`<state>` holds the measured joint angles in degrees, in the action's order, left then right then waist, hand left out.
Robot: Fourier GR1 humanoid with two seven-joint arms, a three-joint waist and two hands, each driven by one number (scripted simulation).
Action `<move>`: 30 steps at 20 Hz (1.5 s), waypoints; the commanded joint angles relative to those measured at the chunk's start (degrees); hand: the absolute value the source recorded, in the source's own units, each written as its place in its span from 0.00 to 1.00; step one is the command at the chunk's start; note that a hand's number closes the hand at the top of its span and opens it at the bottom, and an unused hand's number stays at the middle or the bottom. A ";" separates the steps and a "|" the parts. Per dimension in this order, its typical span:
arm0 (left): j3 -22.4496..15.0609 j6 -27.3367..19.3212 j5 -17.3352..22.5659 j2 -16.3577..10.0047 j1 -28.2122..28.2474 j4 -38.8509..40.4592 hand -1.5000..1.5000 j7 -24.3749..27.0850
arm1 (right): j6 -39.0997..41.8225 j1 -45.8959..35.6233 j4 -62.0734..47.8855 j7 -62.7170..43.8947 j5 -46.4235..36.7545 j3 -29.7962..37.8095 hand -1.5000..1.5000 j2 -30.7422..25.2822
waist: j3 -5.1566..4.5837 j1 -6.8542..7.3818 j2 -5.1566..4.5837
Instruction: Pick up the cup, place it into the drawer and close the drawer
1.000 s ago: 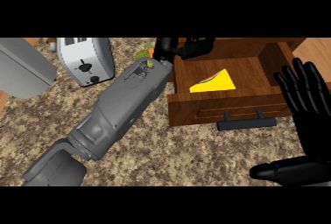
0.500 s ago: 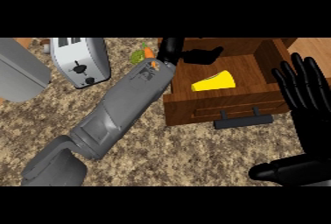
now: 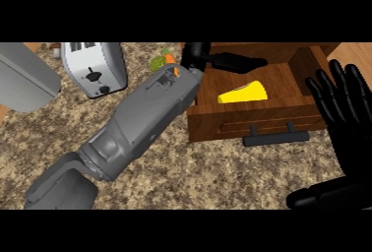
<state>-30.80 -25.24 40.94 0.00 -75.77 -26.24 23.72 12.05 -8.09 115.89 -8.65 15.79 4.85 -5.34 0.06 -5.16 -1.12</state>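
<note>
We can pick out the cup in the drawer. A small green and orange thing (image 3: 164, 60) shows just beside the left wrist, outside the drawer's back left corner, and we cannot tell what it is. The left hand (image 3: 198, 52) hangs over that corner, its fingers (image 3: 240, 62) stretched to the right above the drawer's back edge; they do not hold the cup. The drawer (image 3: 254, 123) stands open toward the far right corner of the surface (image 3: 218, 172), with the yellow cup on its side inside and its black handle (image 3: 280, 138) facing us. The right hand (image 3: 341, 101) rests at the right edge, fingers straight and released. A toaster (image 3: 94, 71) stands near the far left edge.

The cup is released, and closing the drawer remains. The cup lies on its side, so it might roll.

Compared with a second ago, the left fingers reach further across the drawer and more orange shows by the wrist. The cup has rolled a little; the toaster and right hand lie as they did.
</note>
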 commanded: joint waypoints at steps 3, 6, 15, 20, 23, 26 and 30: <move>3.48 1.88 3.96 0.00 -0.70 -2.84 0.00 3.48 | 0.84 1.57 3.86 -4.27 4.75 1.60 0.00 -1.69 | -0.04 2.45 0.74; 5.75 4.06 3.28 -0.36 2.36 -5.66 0.00 0.78 | 4.19 0.76 0.49 -1.40 6.54 4.30 1.00 -4.09 | -0.05 4.91 1.17; 8.39 1.52 4.53 -9.71 14.67 -21.89 0.00 -2.54 | 11.85 10.24 6.23 2.43 -4.13 1.38 1.00 -9.44 | -0.06 6.66 1.96; 8.19 2.60 4.36 -15.11 26.49 -32.41 0.00 -3.49 | 11.20 7.33 7.21 -2.68 -9.53 -1.79 1.00 -11.38 | -0.11 6.79 1.69; 8.14 2.42 4.87 -20.82 34.76 -42.91 0.00 -6.35 | 8.93 7.50 4.58 -1.86 -12.81 -1.45 1.00 -9.79 | -0.08 7.50 1.85; 11.16 3.97 5.67 -23.81 39.04 -46.62 0.00 -6.91 | 9.27 5.27 0.58 -1.47 -17.88 -4.20 1.00 -9.95 | -0.07 6.73 1.42; 12.17 7.31 6.32 -26.54 48.35 -53.57 0.00 -6.41 | 8.87 8.42 -3.97 9.46 -27.29 -6.16 1.00 -9.98 | -0.02 6.79 1.37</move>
<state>-19.77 -20.04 46.36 -23.17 -35.07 -72.86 17.82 21.43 -1.20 116.01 -6.02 -3.87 0.49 -15.11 -0.01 1.42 0.32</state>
